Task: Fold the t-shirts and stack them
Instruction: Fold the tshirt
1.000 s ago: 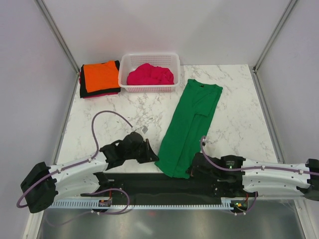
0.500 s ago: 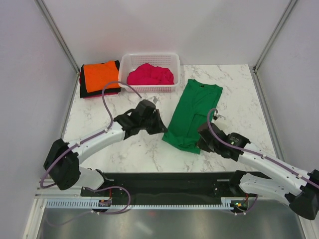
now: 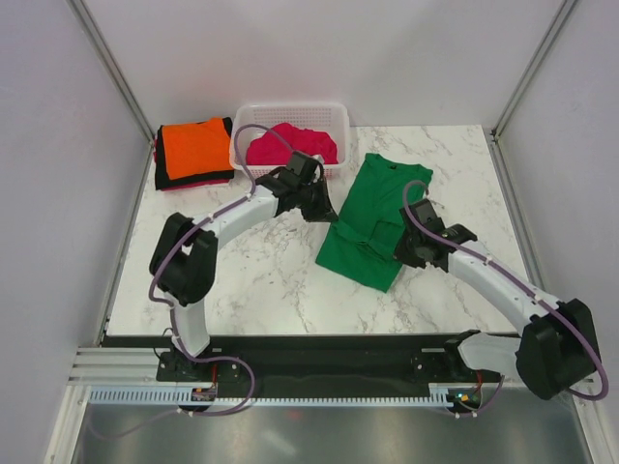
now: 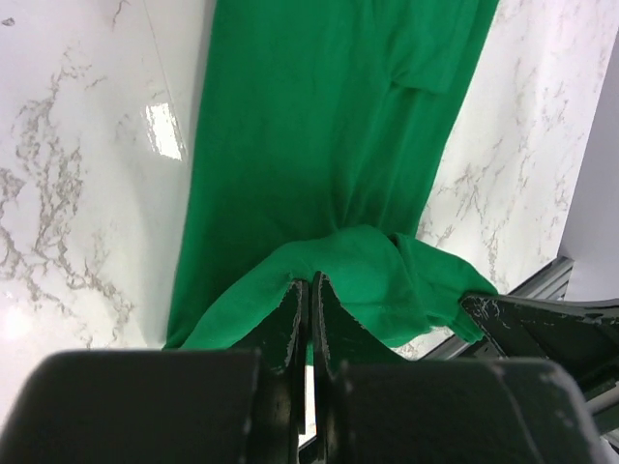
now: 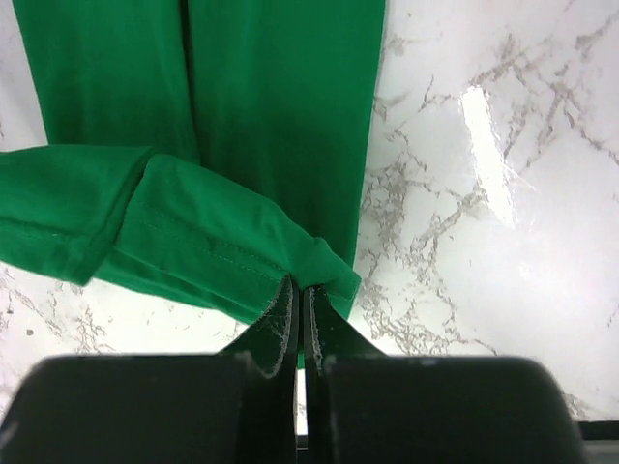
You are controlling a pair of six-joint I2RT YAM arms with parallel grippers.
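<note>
A bright green t-shirt (image 3: pixel 377 217) lies lengthwise on the marble table, its near end lifted and doubled back over the rest. My left gripper (image 3: pixel 327 213) is shut on one corner of that hem (image 4: pixel 319 266). My right gripper (image 3: pixel 406 247) is shut on the other hem corner (image 5: pixel 324 271). Both hold the hem above the shirt's middle. A magenta-pink t-shirt (image 3: pixel 290 142) lies crumpled in the white basket (image 3: pixel 338 116). An orange t-shirt (image 3: pixel 193 147) lies folded on top of dark ones (image 3: pixel 164 179) at the back left.
The white lattice basket stands at the back of the table, just behind my left gripper. A metal frame post (image 3: pixel 111 68) rises at each back corner. The black base rail (image 3: pixel 309 353) runs along the near edge.
Both grippers have carried the green shirt's near hem from the front edge toward the back, folding the shirt over itself. Both arms are still bent at the elbow.
</note>
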